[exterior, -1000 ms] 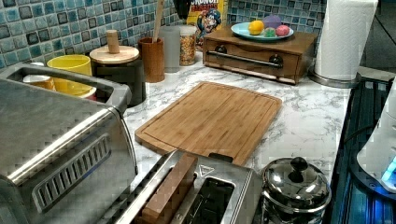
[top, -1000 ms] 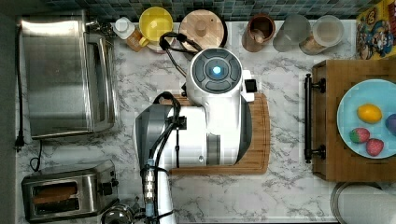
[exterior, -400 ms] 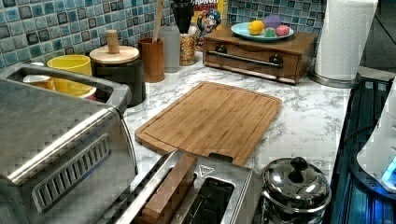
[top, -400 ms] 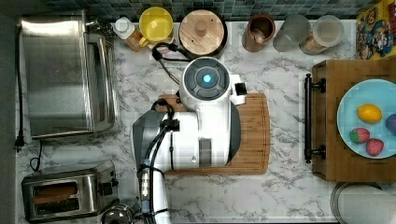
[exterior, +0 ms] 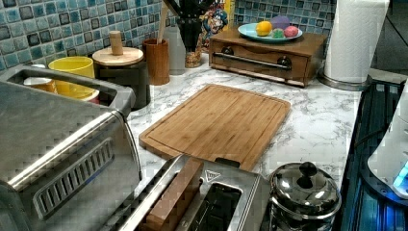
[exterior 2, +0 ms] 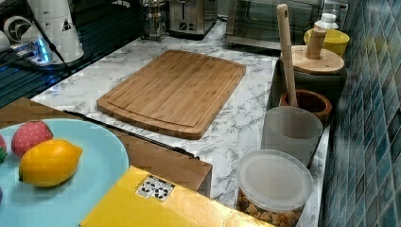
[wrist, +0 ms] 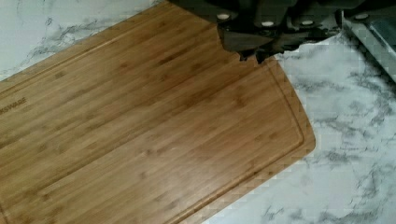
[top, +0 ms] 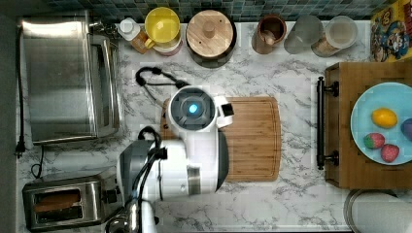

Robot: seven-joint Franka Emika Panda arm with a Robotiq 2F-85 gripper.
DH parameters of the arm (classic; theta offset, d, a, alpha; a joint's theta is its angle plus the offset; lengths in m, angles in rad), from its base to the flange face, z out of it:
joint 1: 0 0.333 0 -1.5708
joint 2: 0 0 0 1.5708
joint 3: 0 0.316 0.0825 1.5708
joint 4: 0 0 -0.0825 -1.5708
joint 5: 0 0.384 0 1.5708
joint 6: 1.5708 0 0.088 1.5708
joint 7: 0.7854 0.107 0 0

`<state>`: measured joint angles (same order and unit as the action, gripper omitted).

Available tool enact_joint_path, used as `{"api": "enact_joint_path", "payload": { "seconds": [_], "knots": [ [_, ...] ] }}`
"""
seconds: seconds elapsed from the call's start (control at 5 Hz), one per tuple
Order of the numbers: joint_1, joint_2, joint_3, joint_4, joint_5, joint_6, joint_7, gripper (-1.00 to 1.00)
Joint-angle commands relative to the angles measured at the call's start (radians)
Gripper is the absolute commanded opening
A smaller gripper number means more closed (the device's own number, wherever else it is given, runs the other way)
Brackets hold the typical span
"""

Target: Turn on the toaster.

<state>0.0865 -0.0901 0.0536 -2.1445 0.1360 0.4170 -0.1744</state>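
The toaster (top: 63,201) is sitting at the bench's corner, at the top view's lower left, lever end facing that view's right. The hand (wrist: 254,49) is hanging over the board (top: 252,138) (its grip I cannot tell), toaster lying down-left of it.

top view: straight down over the surface (top: 291,204)
left view: low, near toaster (exterior: 211,202), facing along the backsplash
right view: low, opposite end, facing back
wrist view: close above cutting board (wrist: 140,130)
shared: cutting board
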Motion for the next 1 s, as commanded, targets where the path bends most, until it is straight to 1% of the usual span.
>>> {"api": "enact_joint_path", "payload": {
  "seconds": [0.2, 0.4, 0.6, 0.8, 1.0],
  "knots": [
    [0.138, -0.131, 0.112, -0.147, 0.078, 0.036, -0.058, -1.00],
    [0.164, -0.109, 0.169, -0.171, 0.058, 0.046, -0.062, -1.00],
    [0.185, -0.135, 0.205, -0.215, 0.084, 0.074, -0.073, -1.00],
    [0.228, -0.171, 0.189, -0.246, 0.122, 0.092, -0.094, -1.00],
    [0.225, -0.165, 0.231, -0.246, 0.140, 0.061, -0.127, -1.00]
  ]
}}
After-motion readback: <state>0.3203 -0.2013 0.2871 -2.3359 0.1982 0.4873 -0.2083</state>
